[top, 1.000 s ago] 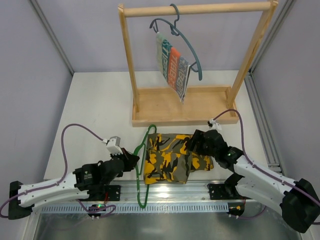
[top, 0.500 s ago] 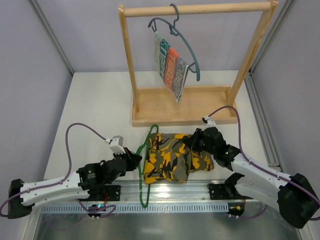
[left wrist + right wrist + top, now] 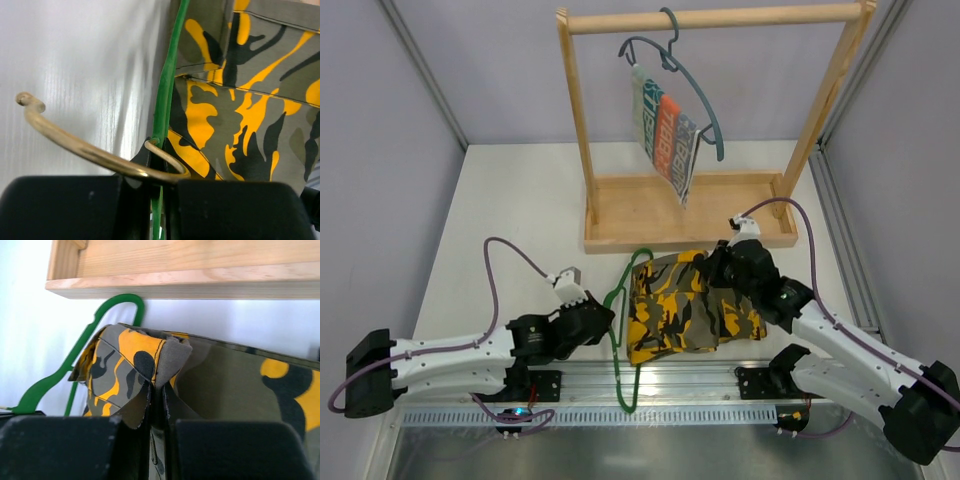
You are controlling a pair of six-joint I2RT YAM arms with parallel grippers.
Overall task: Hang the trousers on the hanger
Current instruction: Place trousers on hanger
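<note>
Your right gripper (image 3: 159, 407), at the bottom centre of its wrist view, is pressed closed on the trousers (image 3: 125, 355); its 2 black fingers pinch a raised fold of the cloth, which bunches up into a peak above them.

Your left gripper (image 3: 159, 177), at the bottom centre of its own wrist view, is clamped tight on the hanger (image 3: 167, 90); it grips the thin bright green wire just where the pale metal hook (image 3: 75, 146) leaves it; the hook curves off to the left of that frame over the white table (image 3: 520, 200).

In the top view the trousers sit at lower centre as 1 folded bundle between your 2 arms; the fabric is soft, patterned in olive green, black and orange-yellow camouflage patches, with stitched seams showing in the left wrist view.

The green wire runs along the bundle's left edge, touching it; its upper bend curls by the bundle's top left corner.

Just above the bundle in the top view lies the base of the wooden rack (image 3: 650, 215); from its rail, at upper centre, hangs a blue-grey hanger (image 3: 705, 110) carrying a striped cloth (image 3: 665, 135).
</note>
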